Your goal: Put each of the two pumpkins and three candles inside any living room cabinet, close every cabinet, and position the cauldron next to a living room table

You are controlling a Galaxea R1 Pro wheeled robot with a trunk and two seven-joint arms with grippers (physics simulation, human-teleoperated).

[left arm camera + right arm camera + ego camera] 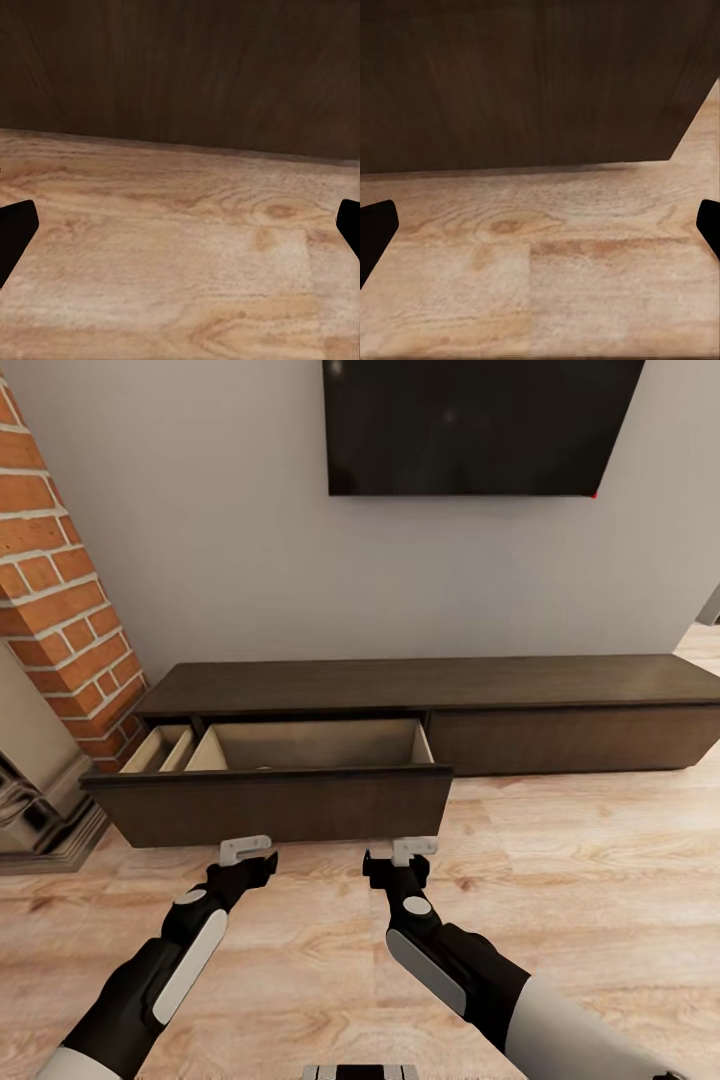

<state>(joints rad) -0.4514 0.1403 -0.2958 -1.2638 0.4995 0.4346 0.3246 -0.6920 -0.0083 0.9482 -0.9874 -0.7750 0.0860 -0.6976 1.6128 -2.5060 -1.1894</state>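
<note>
We see the cabinet (440, 705) just ahead of both grippers, its left drawer (280, 785) pulled out (pale interior; contents unclear). Left gripper (247, 850) and right gripper (413, 848) hang low just before the drawer front, jaws spread wide, holding nothing. Wood floor (560, 880) beneath them, TV (470, 420) on the wall above.

no readable text, labels, brands, numbers or signs appear in any view. the television screen (480, 422) on the wall is dark and unmarked. the cabinet (430, 705) top and the front of its open drawer (275, 808) are plain dark wood without markings.
</note>
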